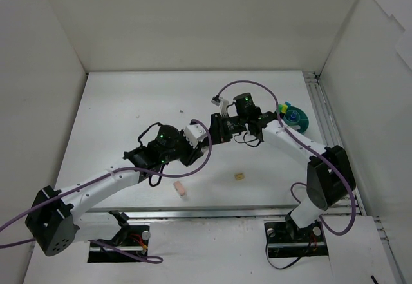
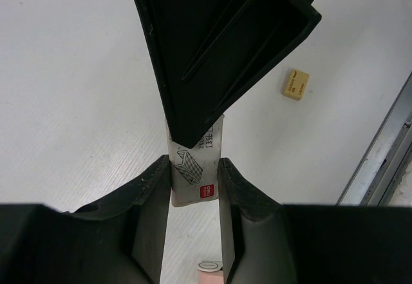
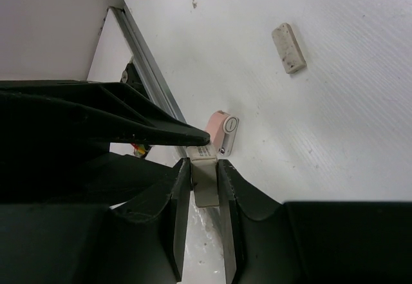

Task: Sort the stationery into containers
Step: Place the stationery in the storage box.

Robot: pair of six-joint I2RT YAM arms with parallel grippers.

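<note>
White tabletop [image 1: 129, 116] below, and both grippers are meeting above it! My left gripper [image 2: 194, 168] is clamped on one end of a small white box [image 2: 193, 190]. My right gripper [image 3: 205, 168] pinches the other end, fingertips nose to nose. Just beyond my right fingers a pink mini stapler lies on the table, and the teal tub [image 1: 306, 127] sits behind my right wrist.

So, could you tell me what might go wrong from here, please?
1. The left hand and right hand both clamp the same small white box in mid-air; if one pulls before the other lets go, it could twist or drop.
2. The right hand seems to pinch only one end, so the box may pivot when carried alone.
3. The teal tub already holds items; the box might catch on them.
</note>
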